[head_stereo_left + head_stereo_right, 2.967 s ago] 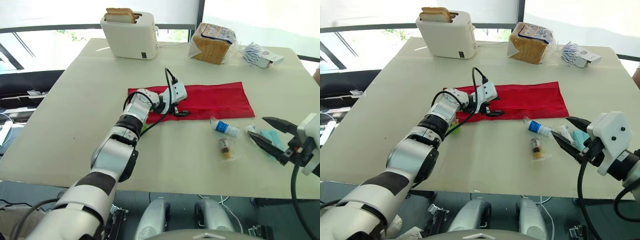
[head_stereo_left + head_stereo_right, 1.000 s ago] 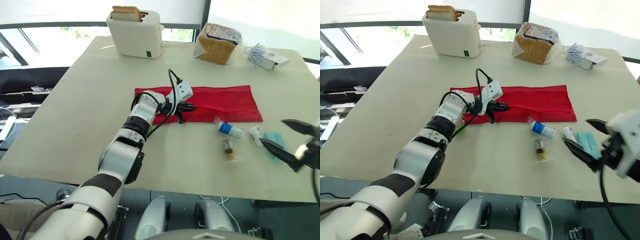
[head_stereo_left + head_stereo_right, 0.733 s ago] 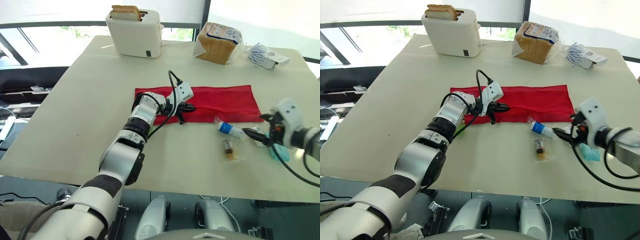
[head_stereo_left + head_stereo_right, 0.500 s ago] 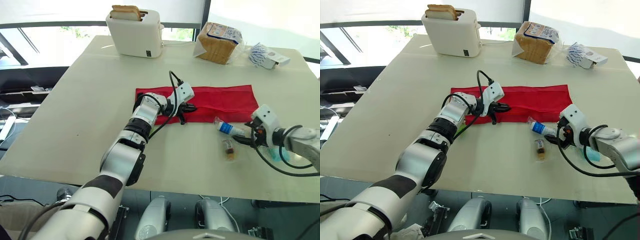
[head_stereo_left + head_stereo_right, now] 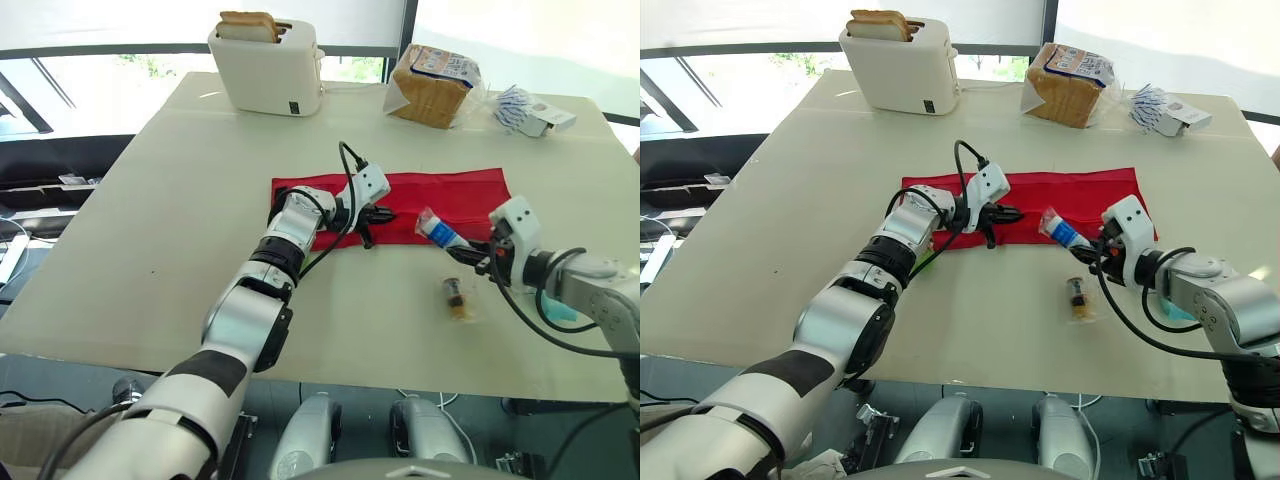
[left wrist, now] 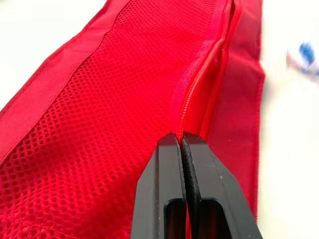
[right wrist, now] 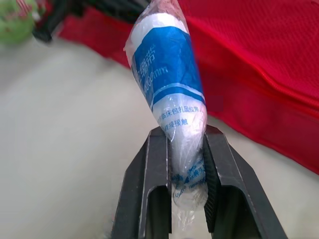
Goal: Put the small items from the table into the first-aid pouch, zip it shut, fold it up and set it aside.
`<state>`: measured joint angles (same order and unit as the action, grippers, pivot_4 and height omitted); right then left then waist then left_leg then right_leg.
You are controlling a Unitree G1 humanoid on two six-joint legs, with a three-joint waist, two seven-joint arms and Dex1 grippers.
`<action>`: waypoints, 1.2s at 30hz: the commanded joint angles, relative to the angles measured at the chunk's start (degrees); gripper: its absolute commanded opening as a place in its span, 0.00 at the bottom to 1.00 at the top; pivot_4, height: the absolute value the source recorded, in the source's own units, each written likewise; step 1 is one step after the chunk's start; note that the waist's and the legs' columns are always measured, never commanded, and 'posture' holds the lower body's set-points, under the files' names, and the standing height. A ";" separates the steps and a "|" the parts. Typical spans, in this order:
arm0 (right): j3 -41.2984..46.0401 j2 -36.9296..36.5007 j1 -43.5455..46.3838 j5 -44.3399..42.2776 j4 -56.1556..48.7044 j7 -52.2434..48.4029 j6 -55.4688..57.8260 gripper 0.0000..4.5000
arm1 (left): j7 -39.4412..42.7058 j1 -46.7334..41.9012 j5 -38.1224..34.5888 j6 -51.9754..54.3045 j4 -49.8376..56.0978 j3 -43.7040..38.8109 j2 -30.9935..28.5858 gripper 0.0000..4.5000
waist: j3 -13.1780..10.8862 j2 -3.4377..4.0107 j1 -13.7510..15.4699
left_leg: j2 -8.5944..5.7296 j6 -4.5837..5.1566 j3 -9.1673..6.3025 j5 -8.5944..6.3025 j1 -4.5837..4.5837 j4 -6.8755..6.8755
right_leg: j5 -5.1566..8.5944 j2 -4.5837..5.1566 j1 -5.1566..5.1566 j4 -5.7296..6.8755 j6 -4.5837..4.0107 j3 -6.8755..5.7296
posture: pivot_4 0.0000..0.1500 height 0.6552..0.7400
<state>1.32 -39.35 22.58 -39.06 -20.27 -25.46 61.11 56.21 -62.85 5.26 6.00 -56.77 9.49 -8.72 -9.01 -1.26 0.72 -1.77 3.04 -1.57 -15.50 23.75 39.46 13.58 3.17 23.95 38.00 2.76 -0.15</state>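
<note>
Left eye view lets us see the red pouch [image 5: 470, 190] lying flat in the middle of the desk [image 5: 150, 250]. Its long side runs from left to right. The left claw [image 5: 386, 214] sits on the pouch near its middle. In the left wrist view its two fingers [image 6: 167, 164] are pressed tight together, right at the zipper line. We cannot tell if any cloth is caught between them.

The right claw [image 5: 468, 252] is clamped on one end of a white and blue roll [image 5: 436, 229] in clear wrap. The roll's long side points away from this claw, toward the pouch and the left claw. Its free end hangs over the pouch's near edge. A little brown bottle [image 5: 457, 296] in a clear bag lies on the desk just in front of the right claw.
</note>
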 commanded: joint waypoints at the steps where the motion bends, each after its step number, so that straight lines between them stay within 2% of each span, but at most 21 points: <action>1: -0.59 4.72 5.09 2.19 -1.54 9.96 11.88 0.05 | 0.16 -2.55 -1.39 -0.18 0.55 -0.80 0.57 0.00 | 0.00 0.01 0.00 | 0.00 0.00 -0.01 0.00 0.00 0.00 | 0.00 0.06 0.00 0.01 0.00 0.02 | 1.00 1.00; 4: -3.08 8.70 8.36 6.04 2.15 14.08 15.23 0.05 | 0.14 -2.80 -1.86 -0.15 0.49 -0.98 0.94 0.00 | 0.01 0.01 0.10 | -0.03 -0.01 0.02 0.00 0.07 -0.01 | 0.00 0.05 0.10 0.02 0.00 0.04 | 1.00 1.00; 9: -2.94 16.86 12.75 12.22 9.52 20.37 14.47 0.05 | 1.21 -2.41 -2.73 0.06 1.77 -1.02 1.06 0.00 | 0.04 0.06 -0.14 | -0.11 -0.01 0.13 0.01 0.10 -0.03 | -0.01 0.01 0.18 0.05 0.02 0.07 | 1.00 1.00; 21: 1.20 33.59 20.90 16.74 23.22 22.67 3.89 0.05 | 1.97 0.62 -3.33 0.86 5.24 -0.43 1.20 0.00 | 0.05 0.08 -1.57 | -0.12 -0.12 0.14 0.07 0.08 -0.10 | -0.02 -0.06 0.41 0.40 0.03 0.15 | 1.00 1.00; 22: 1.63 34.48 21.00 16.63 23.63 22.35 3.11 0.29 | 1.86 0.81 -3.28 0.90 5.34 -0.43 1.10 0.00 | 0.05 0.08 -1.57 | -0.13 -0.13 0.14 0.08 0.08 -0.10 | -0.02 -0.05 0.43 0.57 0.03 0.15 | 1.00 1.00; 23: 1.77 34.93 21.03 16.71 23.84 22.15 2.69 0.32 | 1.77 0.95 -3.21 0.91 5.38 -0.40 1.01 0.00 | 0.05 0.09 -1.59 | -0.13 -0.13 0.16 0.08 0.08 -0.10 | -0.02 -0.05 0.45 0.59 0.03 0.18 | 1.00 1.00; 27: 1.14 34.57 18.70 16.60 19.42 20.47 3.03 0.73 | 1.49 1.49 -3.01 0.97 5.51 -0.30 0.50 0.00 | 0.05 0.09 -1.62 | -0.14 -0.14 0.20 0.08 0.08 -0.10 | -0.01 -0.06 0.52 0.63 0.03 0.25 | 1.00 1.00; 32: -2.33 28.57 12.79 16.60 7.25 16.56 5.21 0.73 | 1.63 1.67 -3.02 1.16 5.69 -0.34 -0.12 0.00 | 0.05 0.10 -1.55 | -0.15 -0.14 0.23 0.08 0.12 -0.12 | -0.01 -0.05 0.56 0.63 0.03 0.29 | 1.00 1.00; 36: -5.33 23.68 10.26 18.48 3.11 14.72 4.14 0.73 | 2.05 1.65 -3.08 1.28 6.06 -0.18 -0.41 0.00 | 0.05 0.10 -1.63 | -0.15 -0.13 0.26 0.08 0.10 -0.11 | -0.01 -0.07 0.59 0.56 0.02 0.32 | 1.00 1.00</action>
<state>-2.89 -15.25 32.89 -20.78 -14.04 -9.75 66.15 57.53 -60.55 2.97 7.19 -52.39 9.21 -9.17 -8.96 -1.16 -0.91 -1.90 2.91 -1.32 -15.42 23.85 39.34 13.57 3.08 24.55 38.56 2.78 0.17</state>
